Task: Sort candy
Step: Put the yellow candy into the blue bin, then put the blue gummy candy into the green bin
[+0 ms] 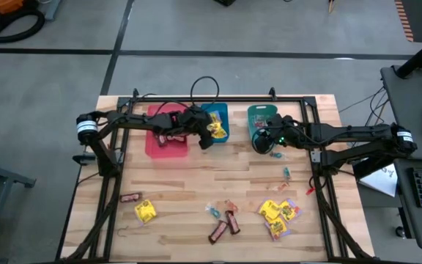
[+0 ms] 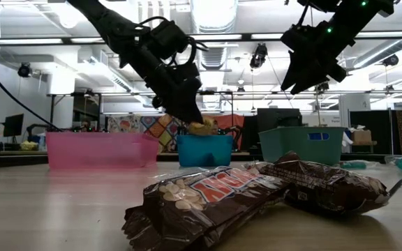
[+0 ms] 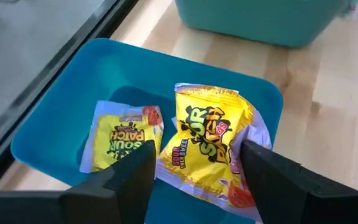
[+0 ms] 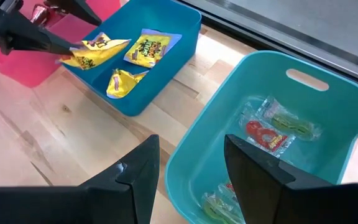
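My left gripper hangs over the blue bin, shut on a bright yellow packet. Two more yellow packets lie on the floor of the blue bin. My right gripper is open and empty above the near rim of the teal bin. That bin holds clear twist-wrapped pieces. Brown bars, yellow packets and small teal pieces lie flat on the near half of the table. My left gripper pinches the yellow packet between its two fingers, one finger on each side edge. The fingers slant down from the table's left. The packet bulges and crumples between them. It is lifted clear above the blue bin, at the fingers' free ends.
A pink-red bin with brown bars in it stands left of the blue bin. A black frame runs around the table's edges. One brown bar and one yellow packet lie near the left front corner.
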